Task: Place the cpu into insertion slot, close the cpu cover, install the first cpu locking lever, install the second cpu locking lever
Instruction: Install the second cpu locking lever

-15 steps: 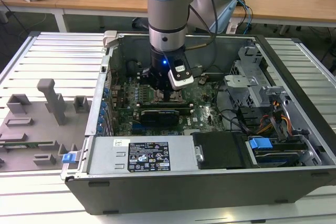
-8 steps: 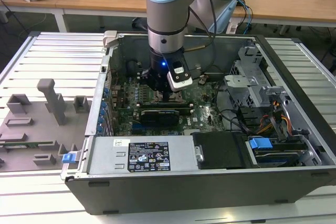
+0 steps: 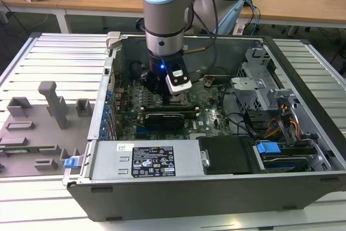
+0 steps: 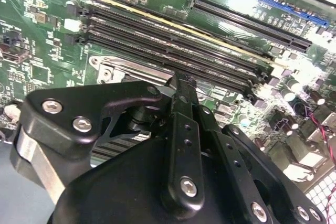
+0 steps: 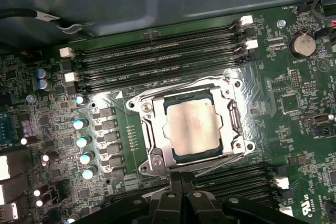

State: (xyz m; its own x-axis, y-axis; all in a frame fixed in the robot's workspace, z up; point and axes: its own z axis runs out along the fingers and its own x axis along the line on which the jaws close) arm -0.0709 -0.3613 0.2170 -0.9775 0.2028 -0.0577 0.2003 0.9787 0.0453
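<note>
Already the cpu [image 5: 193, 125] lies flat in the slot [image 5: 234, 120], with the cover [image 5: 157, 138] down around it. Just beside the socket's edge hangs the gripper [image 5: 180, 180], fingers [image 4: 181, 90] pressed together on nothing.

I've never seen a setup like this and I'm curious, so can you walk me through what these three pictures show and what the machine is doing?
A grey robot arm reaches down into an open desktop computer case lying on a slatted metal table. The exterior view looks at all this from outside. Both wrist views come from cameras riding on the arm, looking down at the green motherboard. In the first wrist view, the cpu sits in the insertion slot, with the silvery cpu cover closed around it. The black pincer hangs just above that slot's edge, near long black memory slots; its tips look pressed together, holding nothing.
</note>
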